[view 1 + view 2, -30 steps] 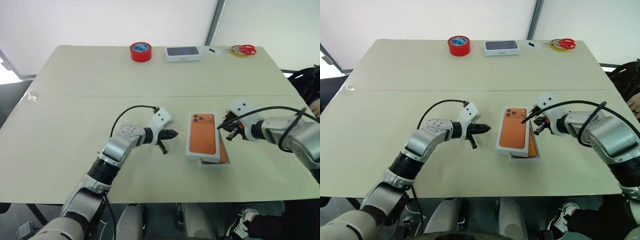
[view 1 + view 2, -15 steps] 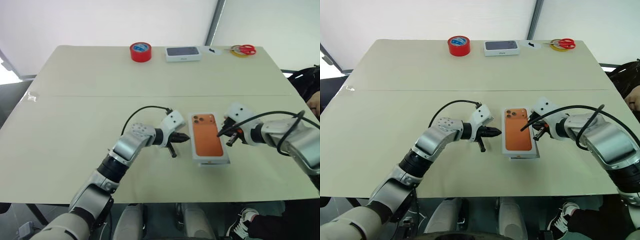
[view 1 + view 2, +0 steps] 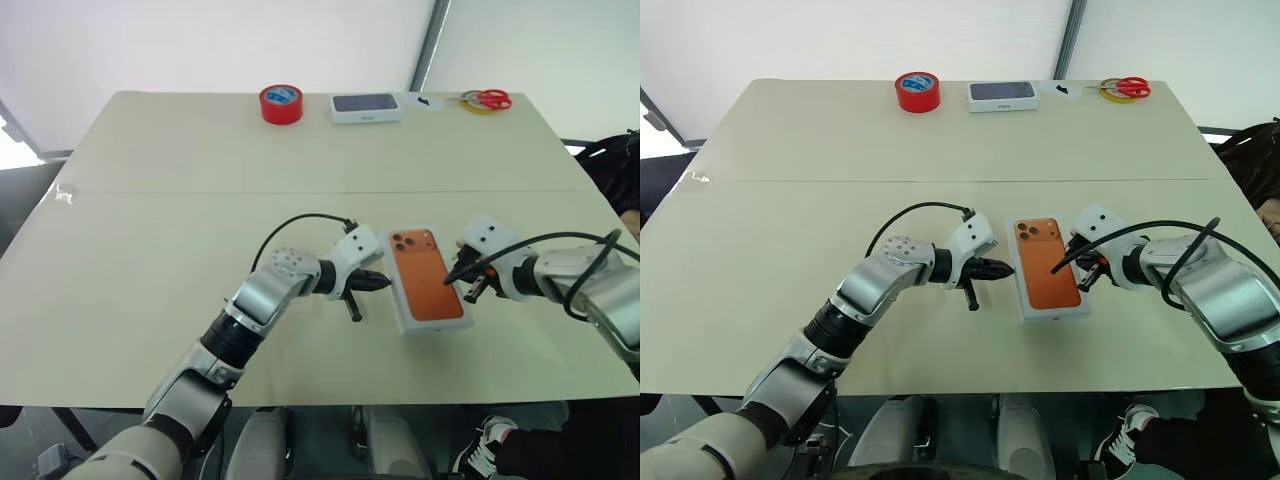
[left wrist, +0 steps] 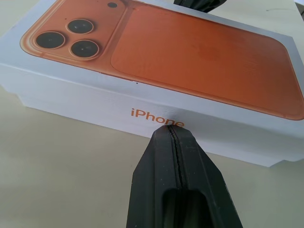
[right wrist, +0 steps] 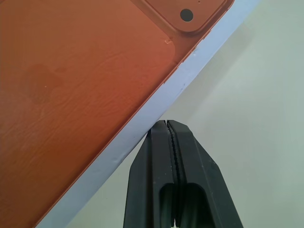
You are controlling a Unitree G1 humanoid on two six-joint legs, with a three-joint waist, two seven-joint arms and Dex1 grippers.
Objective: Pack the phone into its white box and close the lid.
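Two claws flank the lid [image 3: 430, 288], which lies flat on the white box near the table's [image 3: 140, 250] front middle, its top printed with the orange phone picture. At the lid's nine o'clock side, the left claw [image 3: 385, 282] is pressed together, its tip at the lid's white side wall. At three o'clock, the right claw [image 3: 464, 288] is likewise pressed together, empty, its tip against the opposite edge.
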